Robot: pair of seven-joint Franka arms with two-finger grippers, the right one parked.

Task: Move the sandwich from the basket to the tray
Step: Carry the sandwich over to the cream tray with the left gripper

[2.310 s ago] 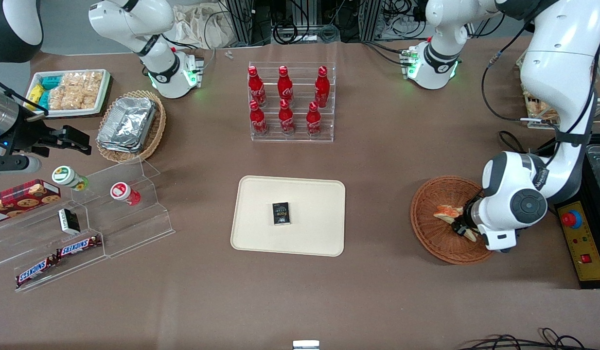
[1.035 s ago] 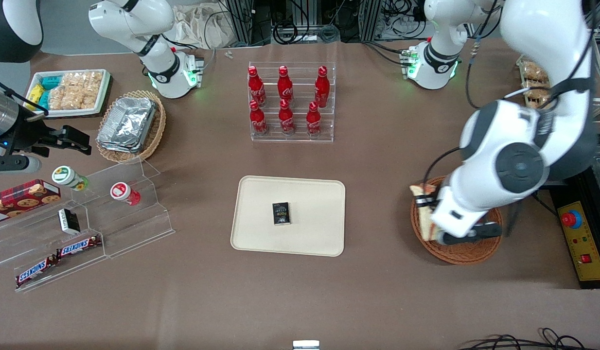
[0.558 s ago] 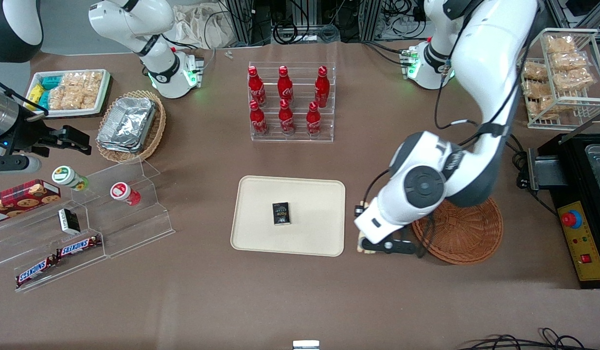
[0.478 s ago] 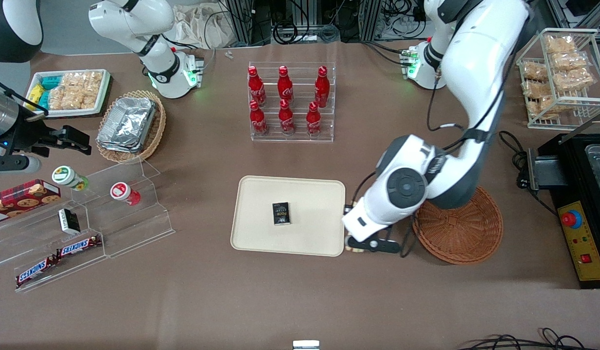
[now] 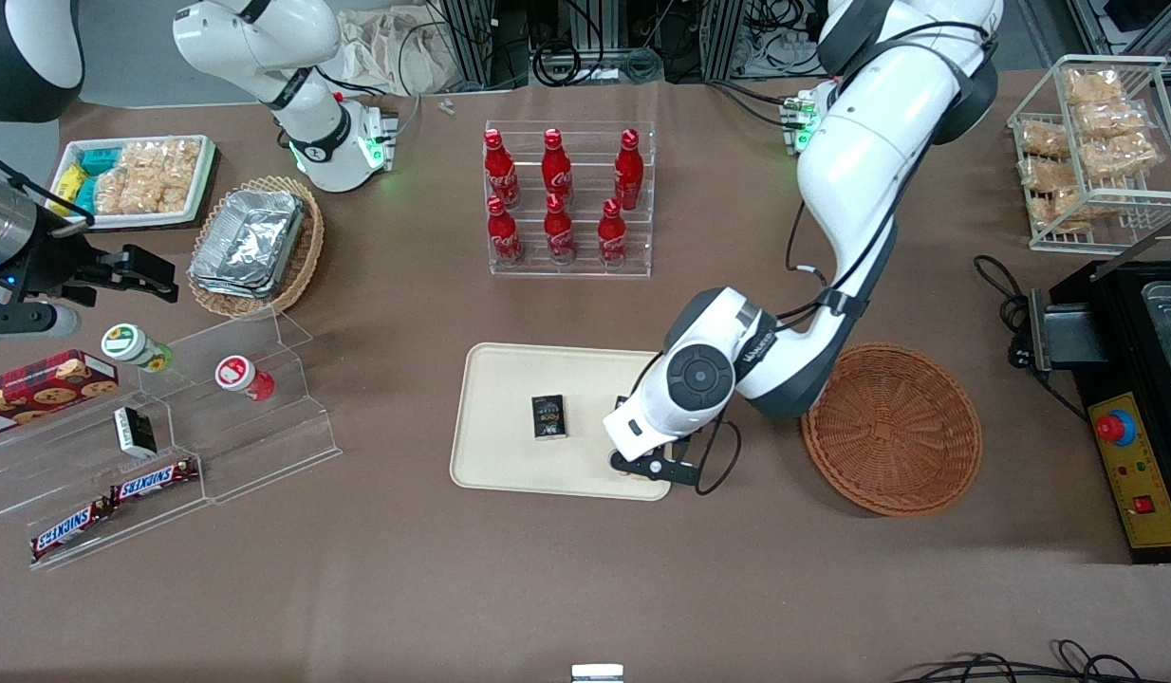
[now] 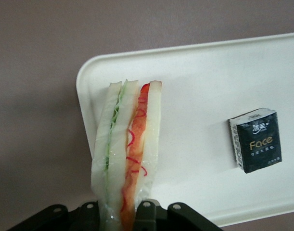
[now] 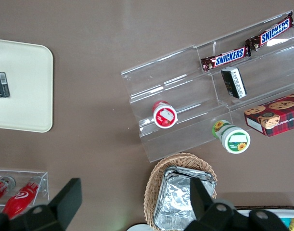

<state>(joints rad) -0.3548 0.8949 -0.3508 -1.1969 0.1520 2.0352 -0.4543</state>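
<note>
One gripper (image 6: 120, 216) above the working-arm end of the single cream tray (image 5: 510, 379), pinching one sandwich (image 6: 127, 149) on edge over that tray's corner, near one small black box (image 6: 256, 140); one reddish-brown basket (image 5: 891, 429) beside the tray.

Your brown table (image 5: 396, 588) carries the cream tray (image 5: 510, 455) at its middle, with the emptied reddish-brown basket (image 5: 891, 429) well apart from it toward the working arm's end. Farther from the front camera stands the clear rack of red bottles (image 5: 568, 199). Toward the parked arm's end lie the clear stepped stand (image 5: 196, 417), the tan basket of foil containers (image 5: 255, 245) and the white snack tray (image 5: 135, 180). The gripper (image 5: 642, 455) hangs above the tray's edge.
</note>
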